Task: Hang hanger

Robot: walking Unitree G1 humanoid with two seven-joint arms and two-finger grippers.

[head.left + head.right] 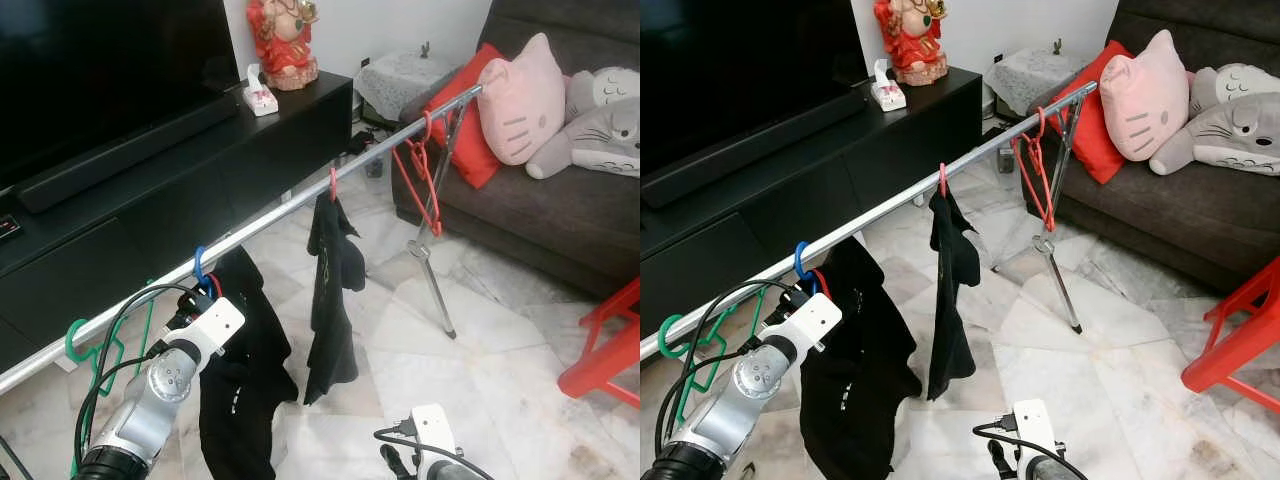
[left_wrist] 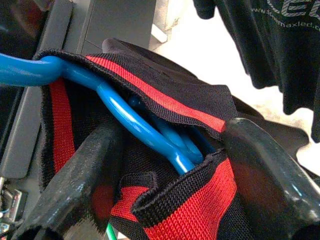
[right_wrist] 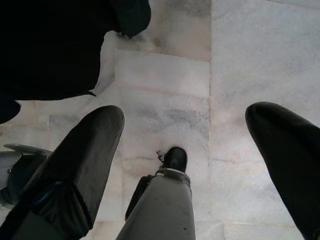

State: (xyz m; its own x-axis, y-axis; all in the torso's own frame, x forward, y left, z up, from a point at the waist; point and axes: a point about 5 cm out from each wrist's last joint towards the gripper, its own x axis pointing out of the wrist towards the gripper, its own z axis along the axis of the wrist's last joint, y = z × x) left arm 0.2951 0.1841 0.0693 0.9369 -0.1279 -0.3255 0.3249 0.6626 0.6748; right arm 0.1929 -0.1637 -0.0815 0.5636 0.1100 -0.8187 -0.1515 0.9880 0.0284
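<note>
- The blue hanger, carrying a black garment with red trim, is seen hooked over the rail.
- The left tool is raised just below the rail, its fingers parted around the hanger's neck and collar, so hanging is judged nearly done.
- Withdrawal clear of the fabric is called for next.
- The right tool is held open, low beneath the rail.

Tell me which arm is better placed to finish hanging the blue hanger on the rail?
Left. Its pincer is raised at the blue hanger, whose hook is on the rail. The right pincer hangs low, open over the floor.
</note>
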